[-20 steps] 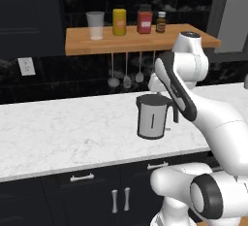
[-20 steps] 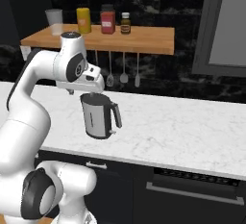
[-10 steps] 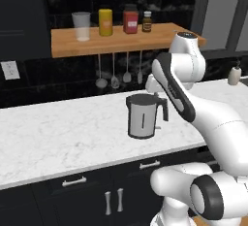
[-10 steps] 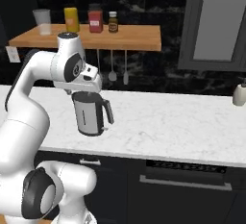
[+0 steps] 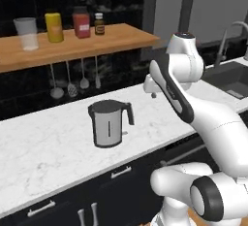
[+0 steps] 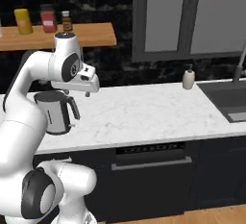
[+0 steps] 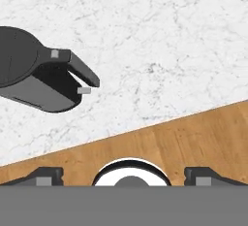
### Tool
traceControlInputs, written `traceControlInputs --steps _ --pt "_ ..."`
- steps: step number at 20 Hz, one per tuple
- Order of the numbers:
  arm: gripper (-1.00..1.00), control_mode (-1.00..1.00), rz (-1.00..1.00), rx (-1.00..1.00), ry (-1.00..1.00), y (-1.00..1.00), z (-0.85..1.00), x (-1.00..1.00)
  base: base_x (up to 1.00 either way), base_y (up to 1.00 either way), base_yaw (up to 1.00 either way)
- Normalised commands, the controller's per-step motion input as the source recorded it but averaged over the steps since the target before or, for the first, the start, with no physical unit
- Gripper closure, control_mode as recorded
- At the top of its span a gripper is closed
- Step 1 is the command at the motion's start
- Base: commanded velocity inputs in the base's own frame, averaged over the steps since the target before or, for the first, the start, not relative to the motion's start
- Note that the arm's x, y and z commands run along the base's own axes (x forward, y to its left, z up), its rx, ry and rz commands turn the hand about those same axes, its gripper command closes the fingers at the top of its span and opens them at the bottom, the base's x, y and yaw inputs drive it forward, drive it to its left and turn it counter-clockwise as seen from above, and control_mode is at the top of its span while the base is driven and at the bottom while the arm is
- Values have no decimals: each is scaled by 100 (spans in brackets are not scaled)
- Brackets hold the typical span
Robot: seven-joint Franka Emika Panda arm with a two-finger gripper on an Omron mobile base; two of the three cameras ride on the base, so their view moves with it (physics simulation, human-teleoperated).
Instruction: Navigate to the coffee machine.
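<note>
The coffee machine is out of view. My gripper (image 5: 151,87) hangs above the white marble counter (image 5: 48,147), close to its front edge, and it is open with nothing between its fingers. In the hand view the gripper (image 7: 124,177) looks down on the counter (image 7: 160,36) and on the wood floor below its edge. In the right base view the gripper (image 6: 88,91) sits just right of the kettle.
A grey kettle (image 5: 109,123) (image 6: 57,112) (image 7: 34,74) with a black handle stands on the counter, left of the hand. A wooden shelf (image 5: 72,45) holds several jars, with utensils (image 5: 72,82) hanging under it. To the right lie a sink (image 6: 230,105) and a soap bottle (image 6: 189,79).
The base has turned to the right: kettle and shelf have slid left in both base views, and a window, soap bottle and sink have come into sight. The arm keeps its pose.
</note>
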Motion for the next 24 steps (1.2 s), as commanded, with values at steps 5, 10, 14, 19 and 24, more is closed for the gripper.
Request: traceControlInputs --steps 5,10,14,19,24 --pt "-100 100 0 0 0 0 0 0 0 -53 -50" --pt "-100 100 0 0 0 0 0 0 0 -59 -51" --pt "-100 100 0 0 0 0 0 0 0 -58 -50" --pt "-100 100 0 0 0 0 0 0 0 -58 -49" --pt "-100 100 0 0 0 0 0 0 0 -63 -49"
